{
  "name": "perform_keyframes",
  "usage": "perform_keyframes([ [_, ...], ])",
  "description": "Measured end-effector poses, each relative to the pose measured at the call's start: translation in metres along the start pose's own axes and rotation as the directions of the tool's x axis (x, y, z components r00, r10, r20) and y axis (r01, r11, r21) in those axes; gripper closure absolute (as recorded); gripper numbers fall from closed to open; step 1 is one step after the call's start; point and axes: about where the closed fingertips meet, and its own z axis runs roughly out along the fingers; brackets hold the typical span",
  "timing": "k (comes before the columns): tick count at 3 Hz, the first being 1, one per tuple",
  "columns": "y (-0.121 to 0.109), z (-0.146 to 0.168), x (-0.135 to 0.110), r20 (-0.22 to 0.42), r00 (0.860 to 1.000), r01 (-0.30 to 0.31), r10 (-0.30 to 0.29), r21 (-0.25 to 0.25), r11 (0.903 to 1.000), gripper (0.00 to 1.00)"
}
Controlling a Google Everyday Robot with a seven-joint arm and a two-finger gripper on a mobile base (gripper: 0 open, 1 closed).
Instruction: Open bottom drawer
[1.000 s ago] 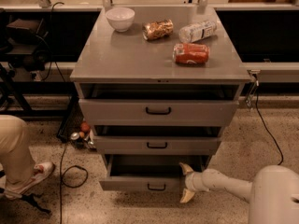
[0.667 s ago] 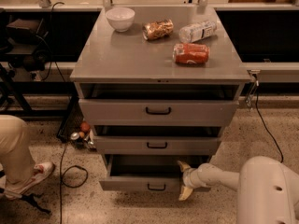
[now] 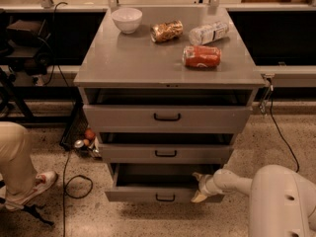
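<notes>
At the left edge of the floor [image 3: 148, 223], a person's leg [image 3: 15, 154] and shoe [image 3: 40, 180] stand near a loop of black cable [image 3: 79, 184]. All three lie well apart from the drawer's path, so that side gives no trouble.

In the middle, the bottom drawer [image 3: 138, 193] is the lowest of three in the grey bench [image 3: 148, 63]. It stands partly out, its dark inside showing under the middle drawer [image 3: 165, 153], and its small black handle [image 3: 165, 197] is untouched.

To the right of the handle, the claw [image 3: 198, 187] sits at the front panel's right end. Its fingers are spread one above the other, holding nothing I can make out. A pull from this off-centre spot may skew the drawer, so draw straight toward the near side, slowly.

Farther right, the arm [image 3: 232, 181] and the robot's pale body [image 3: 281, 201] crowd the near right corner. Open floor lies ahead of the drawer front.
</notes>
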Motion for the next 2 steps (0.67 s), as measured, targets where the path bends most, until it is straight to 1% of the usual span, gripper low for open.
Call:
perform_keyframes([
  [1, 0.004, -0.005, 0.014, -0.014, 0.997, -0.069, 0.069, 0.030, 0.9972, 0.49],
  [2, 0.012, -0.016, 0.029, -0.041, 0.989, -0.139, 0.142, 0.072, 0.9876, 0.73],
])
